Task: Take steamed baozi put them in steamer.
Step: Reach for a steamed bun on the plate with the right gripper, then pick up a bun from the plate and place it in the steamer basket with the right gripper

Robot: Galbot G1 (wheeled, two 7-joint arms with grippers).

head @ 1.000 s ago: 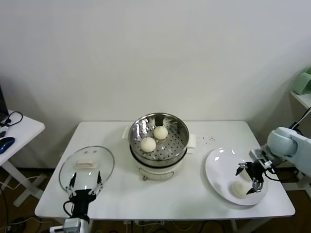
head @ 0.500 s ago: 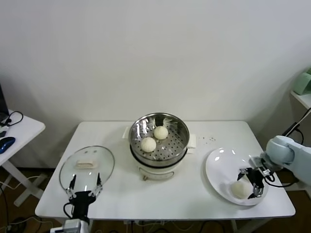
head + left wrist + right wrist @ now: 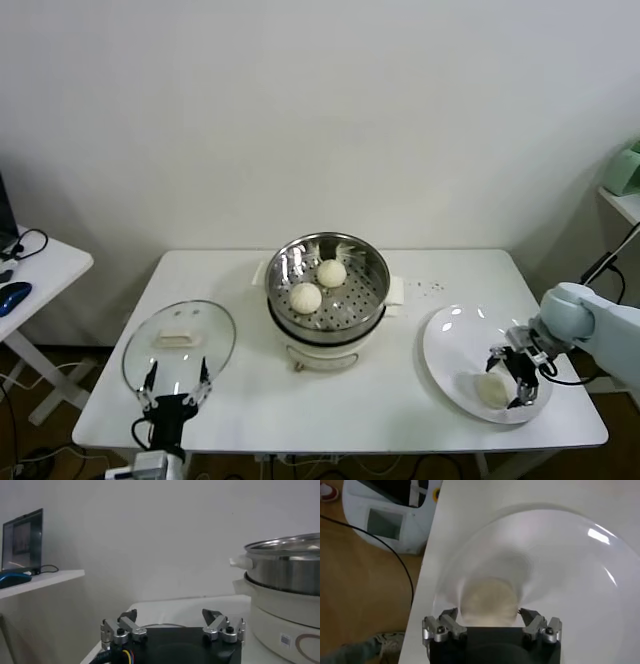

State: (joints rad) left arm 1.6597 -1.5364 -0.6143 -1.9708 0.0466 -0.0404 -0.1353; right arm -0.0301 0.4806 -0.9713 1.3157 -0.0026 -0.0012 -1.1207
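Two cream-white baozi [image 3: 305, 297] [image 3: 331, 273] lie in the shiny steel steamer [image 3: 370, 262] on its white cooker base at the table's middle. One more baozi [image 3: 490, 389] lies on the white plate [image 3: 450, 345] at the right; it also shows in the right wrist view [image 3: 488, 602]. My right gripper [image 3: 508, 379] is open, low over the plate, its fingertips on either side of that baozi [image 3: 488, 612]. My left gripper [image 3: 174, 384] is open and empty near the front left edge, beside the glass lid. A fourth baozi is not in view.
A round glass lid [image 3: 180, 341] lies flat at the table's left. The steamer's rim [image 3: 285, 544] shows in the left wrist view. A side table with a mouse [image 3: 12, 293] stands to the far left. A green object [image 3: 624, 168] sits on a shelf at far right.
My right gripper has lowered and shifted a little toward the baozi on the plate, so its open fingers now flank it. The left arm has not moved.
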